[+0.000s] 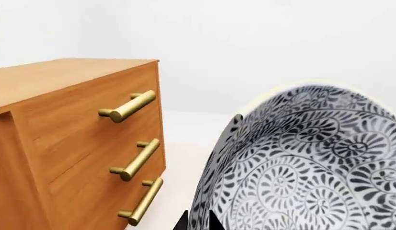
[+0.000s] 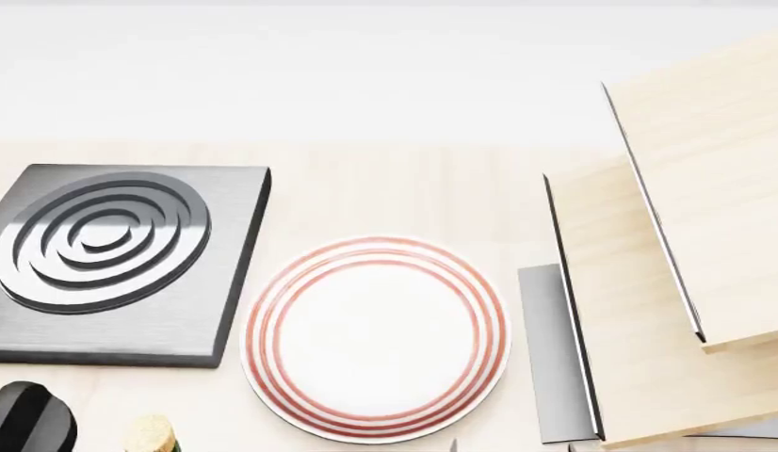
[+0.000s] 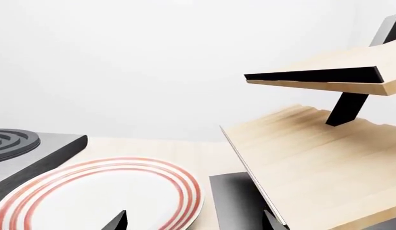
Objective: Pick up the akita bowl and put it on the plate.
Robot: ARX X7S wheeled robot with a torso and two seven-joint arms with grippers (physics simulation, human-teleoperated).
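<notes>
Akita bowl (image 1: 313,167) fills the left wrist view close-up: deep glazed ceramic, dense dark grey-blue spiral florals on white, pale rim, tilted on edge beside a wooden drawer cabinet (image 1: 70,139) with three brass bar handles; left jaws sit at its rim, can't tell if gripping. Plate (image 2: 377,337), flat round white with concentric red rings, lies bare on the pale wood table (image 2: 364,188) between a dark grey ringed square burner (image 2: 113,259) and a light wood two-tier shelf (image 2: 666,282). Right jaws' dark tips are spread apart over the plate's edge, holding nothing.
</notes>
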